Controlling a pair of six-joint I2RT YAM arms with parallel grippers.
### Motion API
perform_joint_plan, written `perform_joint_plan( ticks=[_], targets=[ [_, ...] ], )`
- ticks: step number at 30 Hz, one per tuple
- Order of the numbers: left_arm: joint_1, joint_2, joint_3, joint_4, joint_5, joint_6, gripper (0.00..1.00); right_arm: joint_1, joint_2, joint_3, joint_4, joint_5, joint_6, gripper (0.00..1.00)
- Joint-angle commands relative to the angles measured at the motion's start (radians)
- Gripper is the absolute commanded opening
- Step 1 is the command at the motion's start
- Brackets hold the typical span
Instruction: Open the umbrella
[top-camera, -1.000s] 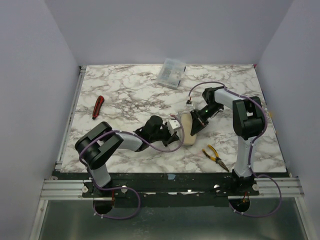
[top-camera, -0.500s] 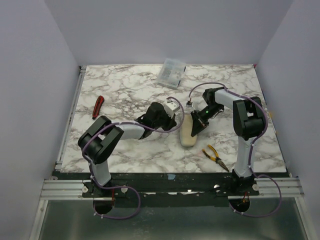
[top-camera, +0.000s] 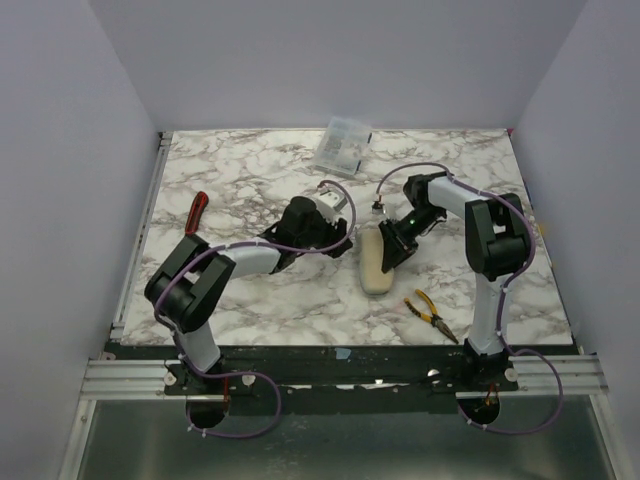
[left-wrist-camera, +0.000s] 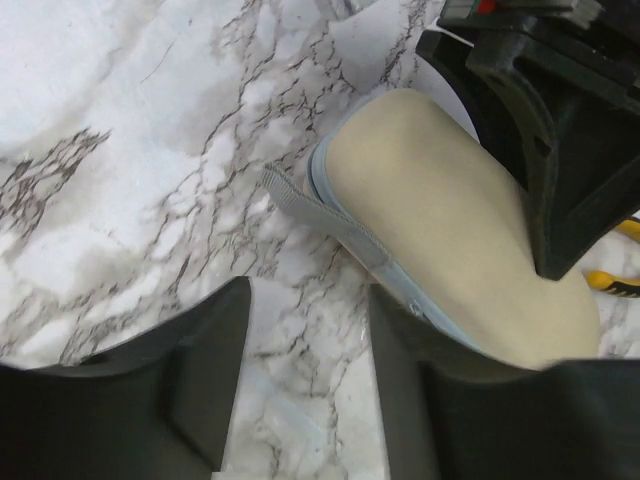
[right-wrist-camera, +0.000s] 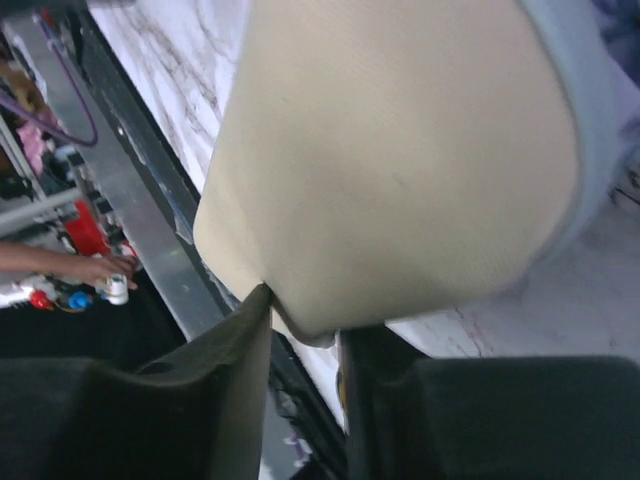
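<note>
Folded umbrella (top-camera: 376, 265) lies on marble surface (top-camera: 250, 180). Right claw (right-wrist-camera: 303, 318) is opening at its cream fabric; left claw (left-wrist-camera: 308, 290) gapes empty beside it.

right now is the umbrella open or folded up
Folded. The umbrella lies on the table as one compact cream bundle, no canopy spread or ribs showing; its strap trails loose.

A lab test cell: pale walls (top-camera: 330, 60) box in a marble-patterned table (top-camera: 250, 190) with aluminium rails (top-camera: 130, 376)
</note>
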Motion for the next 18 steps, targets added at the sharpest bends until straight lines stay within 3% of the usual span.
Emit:
perform_joint_plan(
  ticks=[1, 3, 6, 18],
  targets=[
    [0.056, -0.14, -0.065, -0.046, 0.068, 0.003, 0.62, 0.005, -0.001, 0.077, 0.048, 0.078, 0.06, 0.41],
    [0.078, -0.187, -0.081, -0.082, 0.085, 0.03, 0.68, 0.005, -0.007, 0.096, 0.017, 0.047, 0.07, 0.55],
    [0.093, -0.244, -0.092, -0.138, 0.114, 0.069, 0.77, 0.005, -0.034, 0.086, 0.026, 0.023, 0.101, 0.61],
    [0.106, -0.296, -0.091, -0.188, 0.166, 0.099, 0.78, 0.004, -0.065, 0.119, 0.021, -0.101, 0.141, 0.56]
  ],
)
